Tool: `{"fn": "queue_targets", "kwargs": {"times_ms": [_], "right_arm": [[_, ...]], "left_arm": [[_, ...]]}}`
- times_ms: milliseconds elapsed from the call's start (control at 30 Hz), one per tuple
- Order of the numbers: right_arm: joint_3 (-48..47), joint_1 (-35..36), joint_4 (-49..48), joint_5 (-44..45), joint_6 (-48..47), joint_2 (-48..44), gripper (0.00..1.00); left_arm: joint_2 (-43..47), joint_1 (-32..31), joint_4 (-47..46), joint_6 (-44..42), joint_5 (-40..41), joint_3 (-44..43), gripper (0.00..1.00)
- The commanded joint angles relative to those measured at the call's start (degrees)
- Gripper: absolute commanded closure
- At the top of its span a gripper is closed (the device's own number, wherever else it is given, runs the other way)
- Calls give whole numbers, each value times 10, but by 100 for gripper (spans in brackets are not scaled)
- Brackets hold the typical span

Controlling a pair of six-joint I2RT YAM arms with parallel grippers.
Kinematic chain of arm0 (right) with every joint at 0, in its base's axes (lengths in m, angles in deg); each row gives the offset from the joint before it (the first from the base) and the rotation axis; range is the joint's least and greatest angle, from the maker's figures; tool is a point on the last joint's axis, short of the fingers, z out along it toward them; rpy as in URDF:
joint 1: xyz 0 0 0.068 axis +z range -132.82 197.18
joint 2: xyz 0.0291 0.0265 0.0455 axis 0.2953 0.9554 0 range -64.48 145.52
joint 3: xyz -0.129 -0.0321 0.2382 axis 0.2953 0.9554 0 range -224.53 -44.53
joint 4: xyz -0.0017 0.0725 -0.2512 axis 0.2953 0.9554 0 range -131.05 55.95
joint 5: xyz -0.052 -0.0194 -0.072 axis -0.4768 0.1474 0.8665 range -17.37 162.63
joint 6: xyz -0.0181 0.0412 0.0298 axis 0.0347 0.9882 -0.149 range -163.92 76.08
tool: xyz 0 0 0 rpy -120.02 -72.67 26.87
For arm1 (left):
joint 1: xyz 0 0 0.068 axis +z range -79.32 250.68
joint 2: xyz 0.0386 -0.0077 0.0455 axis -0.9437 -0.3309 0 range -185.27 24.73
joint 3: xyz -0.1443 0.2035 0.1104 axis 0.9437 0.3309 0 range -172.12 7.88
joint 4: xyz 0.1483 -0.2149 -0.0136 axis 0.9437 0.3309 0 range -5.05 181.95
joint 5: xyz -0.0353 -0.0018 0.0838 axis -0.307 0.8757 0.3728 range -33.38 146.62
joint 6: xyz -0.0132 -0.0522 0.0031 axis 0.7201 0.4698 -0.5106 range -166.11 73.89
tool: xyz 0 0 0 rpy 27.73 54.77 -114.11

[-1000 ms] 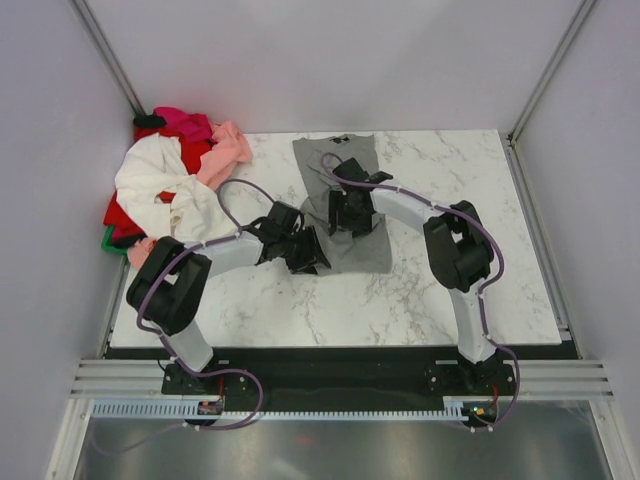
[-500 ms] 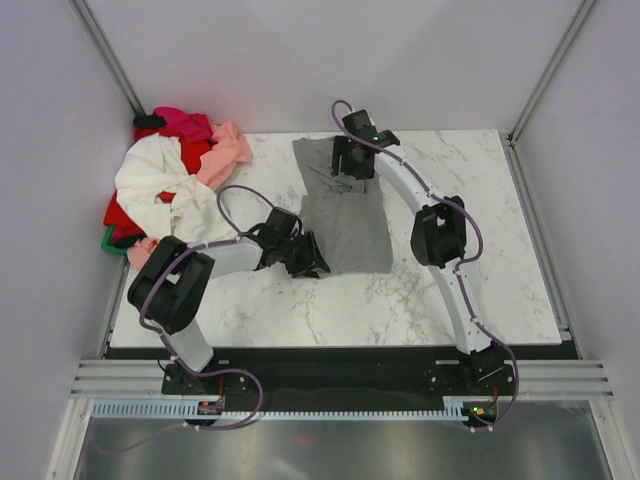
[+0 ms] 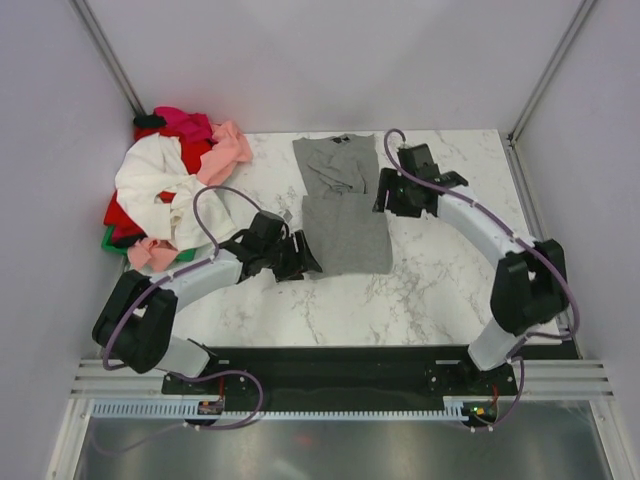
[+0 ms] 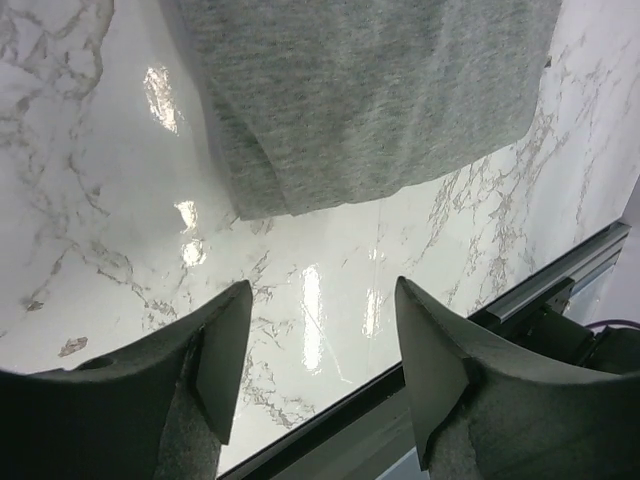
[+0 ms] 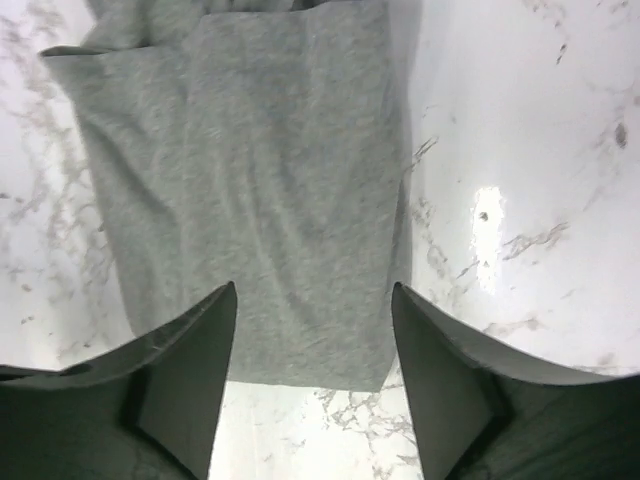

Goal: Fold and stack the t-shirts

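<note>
Grey t-shirt (image 3: 343, 205) lies partly folded on the table (image 3: 450, 290), sleeves tucked in, we reckon so it halves next. Left gripper (image 3: 298, 258) sits by its near-left corner and right gripper (image 3: 388, 197) at its right edge, both spread, empty. Other shirts (image 3: 170, 190) are heaped far-left, waiting.

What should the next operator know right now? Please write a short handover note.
Left gripper: open, empty, low over the table by the near-left corner of the grey t-shirt.
Right gripper: open, empty, by its right edge.
Done: grey t-shirt lies mid-table, narrowed to a long strip.
Left: fold it shorter, then fold and stack the pile of t-shirts at the far-left corner.
</note>
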Motion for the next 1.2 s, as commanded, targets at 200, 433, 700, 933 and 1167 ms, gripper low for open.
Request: {"fn": "queue_targets", "kwargs": {"times_ms": [200, 433, 700, 933, 1167], "right_arm": [[327, -18, -192, -147, 119, -137, 45], [370, -20, -259, -167, 113, -95, 51], [391, -32, -294, -182, 115, -59, 60], [399, -38, -315, -205, 112, -35, 79], [384, -60, -297, -222, 98, -55, 100]], "left_arm": [[-3, -2, -27, 29, 37, 39, 44], [-48, -2, -93, 42, 28, 63, 42], [-93, -5, -100, 41, 39, 37, 45], [-146, -9, -140, 37, 32, 10, 77], [-97, -8, -102, 30, 59, -3, 98]]}}
